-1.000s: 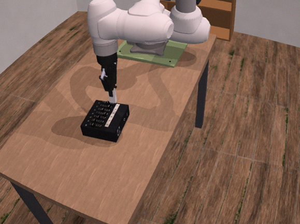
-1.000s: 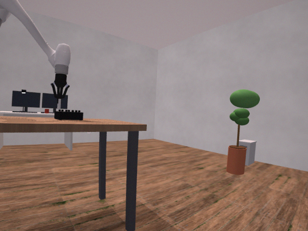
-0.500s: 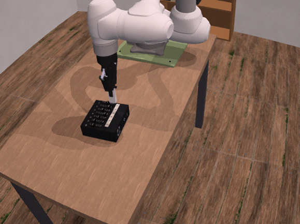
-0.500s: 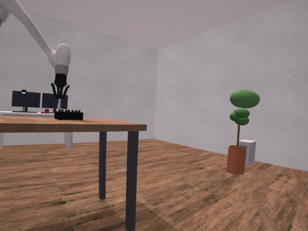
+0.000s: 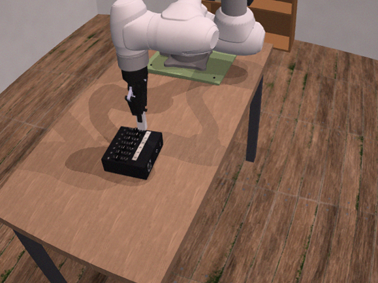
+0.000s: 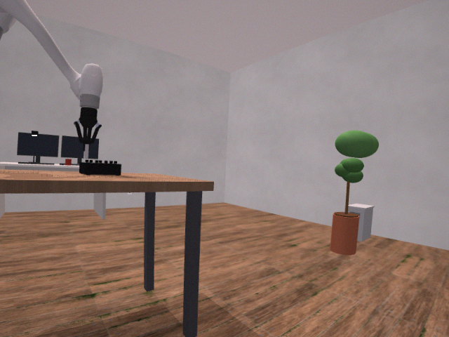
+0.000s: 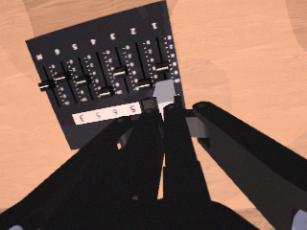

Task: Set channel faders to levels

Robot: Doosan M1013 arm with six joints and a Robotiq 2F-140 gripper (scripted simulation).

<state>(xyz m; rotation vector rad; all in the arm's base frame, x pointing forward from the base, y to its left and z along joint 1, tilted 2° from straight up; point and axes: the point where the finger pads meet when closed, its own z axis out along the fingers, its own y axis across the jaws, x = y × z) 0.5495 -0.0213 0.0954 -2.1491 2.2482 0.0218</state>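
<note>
The black lighting desk stands on its feet on the wooden table; it also shows in the exterior view and in the wrist view. A white tape strip with digits runs along the fader ends. The fader caps stand at different heights: the master cap at the left, the channel 2 cap and the channel 1 cap at the right. My gripper is shut and empty. It points down over the channel 1 end of the desk, with its tips just below the channel 1 cap. I cannot tell whether they touch.
The arm's green base plate lies at the table's far end, with a wooden shelf behind it. Monitors stand on a far bench. A potted plant stands on the floor, well away.
</note>
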